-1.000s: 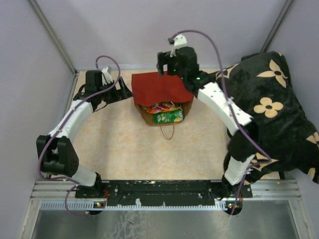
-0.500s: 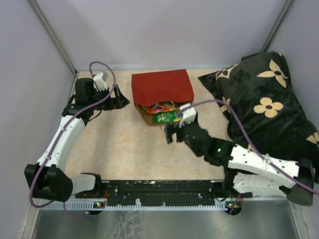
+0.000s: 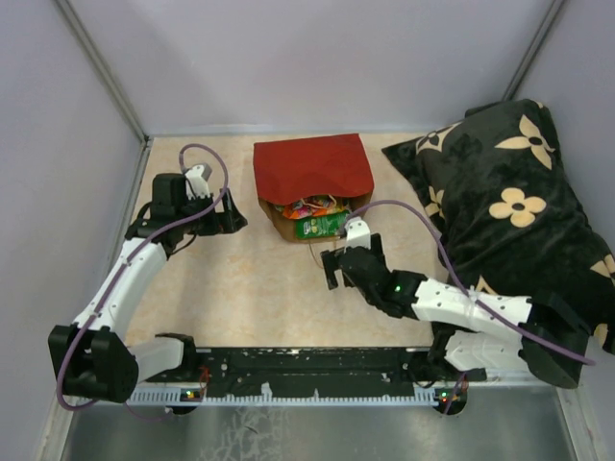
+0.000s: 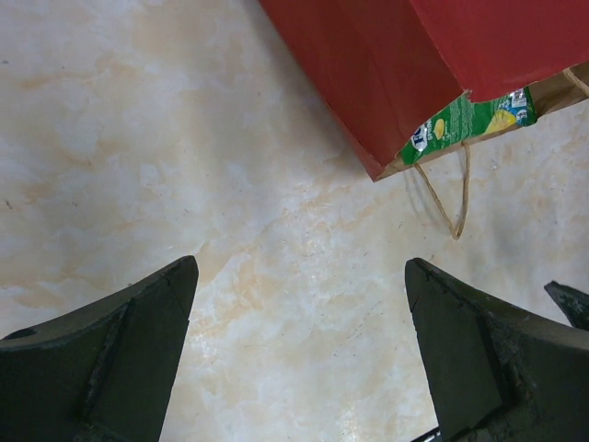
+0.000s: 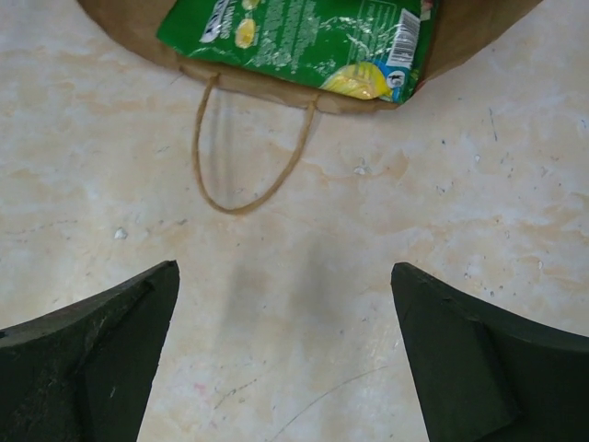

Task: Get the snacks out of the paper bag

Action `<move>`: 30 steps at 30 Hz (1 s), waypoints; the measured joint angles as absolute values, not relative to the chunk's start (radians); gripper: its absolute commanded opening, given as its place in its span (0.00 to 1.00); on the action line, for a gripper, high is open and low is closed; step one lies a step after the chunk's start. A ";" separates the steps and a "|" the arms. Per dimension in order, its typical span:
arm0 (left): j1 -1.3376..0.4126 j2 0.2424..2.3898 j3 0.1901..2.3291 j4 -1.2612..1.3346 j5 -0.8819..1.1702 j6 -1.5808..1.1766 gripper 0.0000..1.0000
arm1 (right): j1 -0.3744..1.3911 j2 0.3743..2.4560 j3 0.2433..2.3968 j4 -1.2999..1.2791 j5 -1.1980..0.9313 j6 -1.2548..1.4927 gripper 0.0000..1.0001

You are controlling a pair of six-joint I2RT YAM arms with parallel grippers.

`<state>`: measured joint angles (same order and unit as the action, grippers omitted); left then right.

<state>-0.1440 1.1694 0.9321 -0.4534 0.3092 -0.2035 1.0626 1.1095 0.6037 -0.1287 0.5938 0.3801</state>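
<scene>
The paper bag (image 3: 312,165) lies on its side, red face up, with its mouth toward me. Several glossy snacks (image 3: 309,206) show in the mouth, with a green packet (image 3: 323,226) at the front. My right gripper (image 3: 334,267) is open and empty, low over the table just in front of the mouth. In the right wrist view it (image 5: 283,269) faces the green packet (image 5: 294,37) and a string handle (image 5: 244,157). My left gripper (image 3: 233,209) is open and empty, left of the bag. In the left wrist view it (image 4: 300,267) sees the bag's red side (image 4: 414,64) and the green packet (image 4: 465,120).
A black pillow with cream flowers (image 3: 509,202) fills the right side, beside and under my right arm. Grey walls close the back and both sides. Bare beige table (image 3: 250,288) lies between the bag and the arm bases.
My right arm swung from behind the bag round to the front of its mouth and dropped low. My left gripper shifted slightly nearer and left. The bag stayed put.
</scene>
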 measured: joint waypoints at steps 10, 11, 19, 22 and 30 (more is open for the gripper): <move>-0.144 1.180 0.932 -0.460 0.315 -0.187 1.00 | 0.862 1.244 0.665 -0.101 0.505 0.386 0.92; -0.144 1.183 0.932 -0.463 0.316 -0.186 1.00 | 0.854 1.267 0.678 -0.101 0.503 0.386 0.91; -0.144 1.195 0.932 -0.472 0.329 -0.184 1.00 | 0.840 1.435 0.770 -0.091 0.495 0.350 0.89; -0.144 1.198 0.932 -0.474 0.331 -0.182 1.00 | 0.838 1.506 0.814 -0.064 0.490 0.326 0.87; -0.144 1.200 0.932 -0.474 0.340 -0.181 1.00 | 0.834 1.632 0.830 0.096 0.474 0.246 0.80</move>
